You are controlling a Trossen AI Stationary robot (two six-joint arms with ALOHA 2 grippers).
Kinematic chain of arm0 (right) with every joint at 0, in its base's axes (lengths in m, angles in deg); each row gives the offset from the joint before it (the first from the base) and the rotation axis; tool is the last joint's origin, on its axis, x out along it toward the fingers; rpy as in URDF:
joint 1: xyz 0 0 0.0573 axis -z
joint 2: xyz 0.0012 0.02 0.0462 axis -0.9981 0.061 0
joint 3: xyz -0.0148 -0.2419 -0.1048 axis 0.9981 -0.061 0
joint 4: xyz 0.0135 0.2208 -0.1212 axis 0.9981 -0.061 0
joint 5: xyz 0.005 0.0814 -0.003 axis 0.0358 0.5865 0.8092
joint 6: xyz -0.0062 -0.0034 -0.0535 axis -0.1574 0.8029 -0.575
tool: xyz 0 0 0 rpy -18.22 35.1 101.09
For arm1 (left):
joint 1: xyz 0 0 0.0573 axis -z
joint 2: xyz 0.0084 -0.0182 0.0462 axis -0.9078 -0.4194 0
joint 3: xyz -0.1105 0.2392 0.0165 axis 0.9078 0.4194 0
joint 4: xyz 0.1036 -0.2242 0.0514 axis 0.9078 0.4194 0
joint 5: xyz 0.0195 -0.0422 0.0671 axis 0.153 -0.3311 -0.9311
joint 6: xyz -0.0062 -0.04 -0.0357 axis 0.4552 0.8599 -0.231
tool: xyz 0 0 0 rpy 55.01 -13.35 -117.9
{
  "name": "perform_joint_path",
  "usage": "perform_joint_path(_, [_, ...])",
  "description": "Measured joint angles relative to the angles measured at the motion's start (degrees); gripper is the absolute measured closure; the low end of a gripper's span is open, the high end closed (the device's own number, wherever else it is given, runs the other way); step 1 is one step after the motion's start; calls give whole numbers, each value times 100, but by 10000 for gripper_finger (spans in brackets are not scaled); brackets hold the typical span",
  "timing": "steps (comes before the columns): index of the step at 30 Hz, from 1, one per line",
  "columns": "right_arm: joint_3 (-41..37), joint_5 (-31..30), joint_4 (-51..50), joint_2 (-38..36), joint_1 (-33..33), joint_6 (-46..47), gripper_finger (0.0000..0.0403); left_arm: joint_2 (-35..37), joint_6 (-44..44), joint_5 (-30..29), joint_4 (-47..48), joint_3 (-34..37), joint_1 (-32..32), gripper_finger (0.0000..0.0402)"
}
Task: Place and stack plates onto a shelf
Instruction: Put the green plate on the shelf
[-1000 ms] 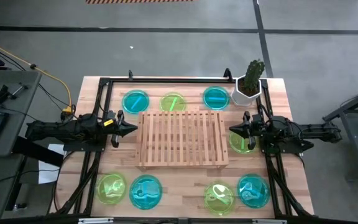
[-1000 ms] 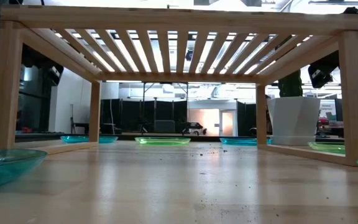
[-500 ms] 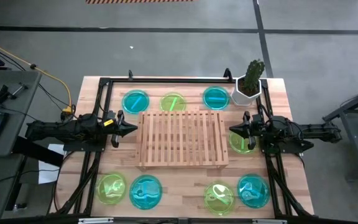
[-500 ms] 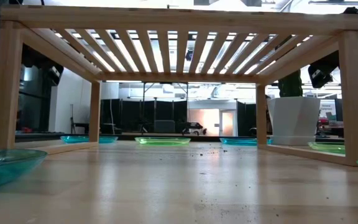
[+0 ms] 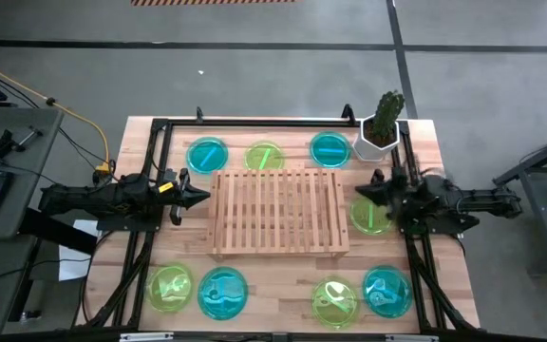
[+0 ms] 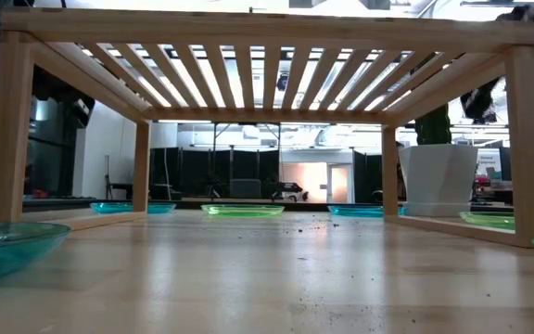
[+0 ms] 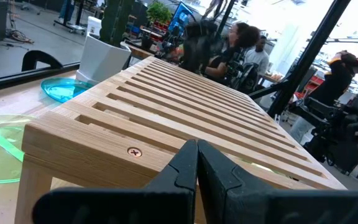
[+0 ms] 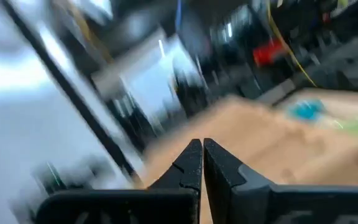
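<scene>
Nothing's on the shelf (image 5: pixel 278 211) yet. Near side of the shelf, a row of four plates: green plate (image 5: pixel 170 286), cyan plate (image 5: pixel 222 292), another green (image 5: pixel 334 300) and another cyan (image 5: pixel 386 290) toward the right corner. One green one (image 5: pixel 369 215) sits just beside the shelf's right end, partly under the right gripper (image 5: pixel 364 192). Far side of the shelf, three more plates, cyan (image 5: pixel 207 154), green (image 5: pixel 265 156), cyan (image 5: pixel 330 148), with a potted plant (image 5: pixel 381 126) past the shelf's far right corner.

These look like thin translucent plastic, so my guess is light, fairly stiff, slick, and lying flat on the table. I'd pinch the raised rim edge-on, not the middle.

The left gripper (image 5: pixel 192 197) is parked just off the shelf's left end, fingers pressed together. The right one's are also closed with nothing between them.

Versus half a second back: the right arm has swung, its gripper shifted a bit toward the far side of the shelf, and its wrist view is smeared with motion. Left arm and plates haven't moved.
</scene>
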Motion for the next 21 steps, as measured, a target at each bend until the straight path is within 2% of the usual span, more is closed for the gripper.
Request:
perform_joint_path(2, [0, -426, 772, 0, 9, 619, 402, 0, -1, 0, 0, 0, 0, 401])
perform_joint_path(4, [0, -989, 1590, 5, 9, 801, 402, 1, -1, -2, 0, 0, 0, 402])
perform_joint_path(6, [116, -1348, 2035, 14, 12, 597, 402, 2, -2, 0, 0, 0, 0, 401])
perform_joint_path(8, [524, -1368, 1814, 66, 9, 109, 402, 1, -1, -2, 0, 0, -2, 402])
perform_joint_path(10, [1154, -1539, 843, 212, 9, -171, 399, 0, -2, 0, 0, 0, 0, 402])
perform_joint_path(13, [2298, -2216, -1578, 675, 11, -134, 382, 0, -1, 0, 0, 0, -2, 402])
perform_joint_path(17, [3667, -3019, -4329, 1488, 11, 1059, 334, 2, -2, 0, 0, 0, 0, 402])
perform_joint_path(21, [4486, -2872, -6305, 2324, 10, 2468, 281, -1, -2, 0, 0, 0, -1, 401])
